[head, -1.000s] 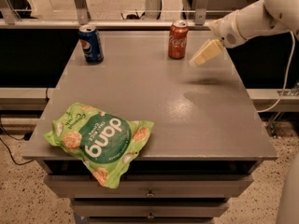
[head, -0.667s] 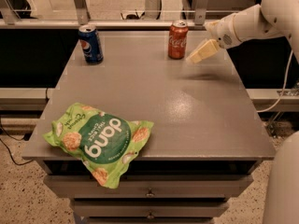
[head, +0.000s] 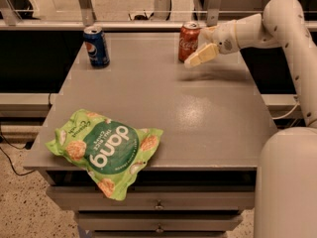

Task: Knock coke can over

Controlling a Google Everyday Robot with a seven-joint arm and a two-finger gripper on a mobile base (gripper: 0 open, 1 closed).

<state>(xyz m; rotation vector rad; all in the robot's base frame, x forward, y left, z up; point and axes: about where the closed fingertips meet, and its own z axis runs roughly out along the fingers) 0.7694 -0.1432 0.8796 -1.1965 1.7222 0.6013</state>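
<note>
While coke can [head: 188, 42] stands upright, gripper [head: 193, 61] hangs just beside it — jaws' state: cannot tell.

On the tabletop [head: 208, 118], 2 cans stand upright along the far edge: the Pepsi can [head: 96, 46] at the left, the coke can [head: 188, 41] right of the middle. The end effector [head: 198, 57] is just beside the coke can, on its right. The snack bag [head: 106, 148] lies at the near left corner, hanging over the front edge.

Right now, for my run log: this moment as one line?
stage: approach | hand: low beside coke can, contact unclear | coke can: upright, not knocked | Pepsi can: upright | snack bag: near corner
</note>
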